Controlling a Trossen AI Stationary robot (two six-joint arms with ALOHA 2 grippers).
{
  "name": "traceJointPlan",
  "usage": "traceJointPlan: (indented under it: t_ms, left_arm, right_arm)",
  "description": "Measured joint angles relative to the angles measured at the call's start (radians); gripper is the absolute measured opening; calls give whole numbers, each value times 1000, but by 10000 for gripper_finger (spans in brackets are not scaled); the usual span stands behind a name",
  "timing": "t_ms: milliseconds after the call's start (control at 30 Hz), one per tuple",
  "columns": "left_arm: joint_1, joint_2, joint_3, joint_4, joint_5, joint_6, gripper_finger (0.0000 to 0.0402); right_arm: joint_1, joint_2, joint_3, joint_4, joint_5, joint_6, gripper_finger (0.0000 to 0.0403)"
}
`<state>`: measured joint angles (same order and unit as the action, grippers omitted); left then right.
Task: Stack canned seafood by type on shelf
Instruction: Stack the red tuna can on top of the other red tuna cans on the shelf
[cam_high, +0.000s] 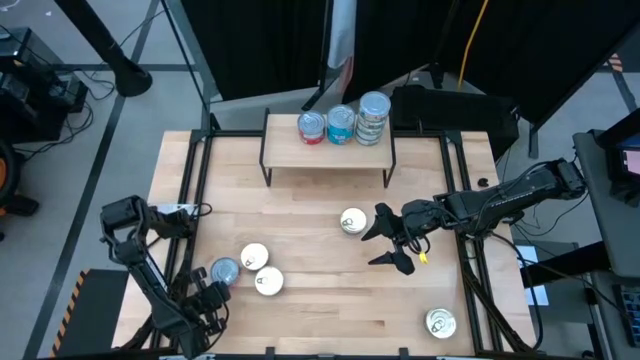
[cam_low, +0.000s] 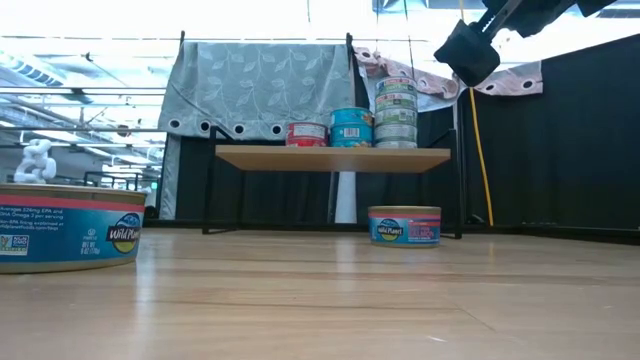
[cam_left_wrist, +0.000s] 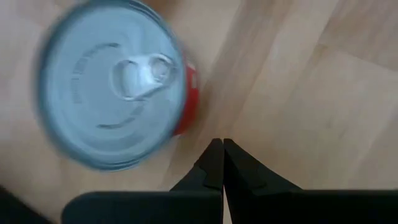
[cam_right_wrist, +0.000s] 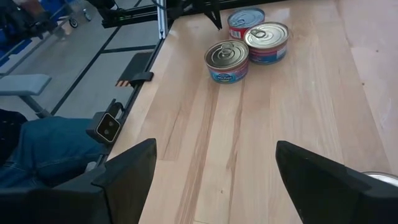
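- A wooden table (cam_high: 330, 300) seen from above, with a small low shelf (cam_high: 330, 152) at its far edge.
- Three stacks of tins stand in a row on the shelf: a red-sided stack (cam_high: 312, 127), a blue stack (cam_high: 341, 124) and a taller green stack (cam_high: 373, 118).
- Five loose tins lie on the table: one near the middle (cam_high: 352, 221), three clustered toward the near left (cam_high: 254, 257), and one at the near right corner (cam_high: 441, 322).
- The right gripper (cam_high: 388, 246) hovers above the table just beside the middle tin, its fingers spread wide and holding nothing.
- The left gripper (cam_high: 205, 303) moves low over the table at the near left edge, its fingers pressed together and empty, next to a red-sided tin (cam_left_wrist: 109, 84).
- Likely step: picking up the red-sided tin beside the left gripper. To do it well, the left gripper should open, centre over the tin, come straight down so the fingers straddle its sides, and close firmly before lifting.
- The middle tin's side looks blue and pink in the low view, so which stack it matches is hard to judge.
- Hard to make out: tin labels from above, the exact count in each stack, and the gripper's height over the table.
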<state>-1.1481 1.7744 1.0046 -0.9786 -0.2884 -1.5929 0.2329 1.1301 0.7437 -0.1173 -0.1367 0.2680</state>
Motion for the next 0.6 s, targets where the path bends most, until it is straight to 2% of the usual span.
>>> traceJointPlan:
  t_ms: [200,267,400,600]
  left_arm:
    - [2,50,22,11,-9,1,0]
    - [9,47,66,-38,-17,1,0]
    - [10,30,147,-244,-47,17,0]
    - [9,24,126,-257,-55,85,0]
  right_arm:
    - [0,0,0,-1,0,1,320]
    - [0,0,0,-1,0,5,320]
    - [0,0,0,-2,0,0,320]
    - [0,0,0,-2,0,0,320]
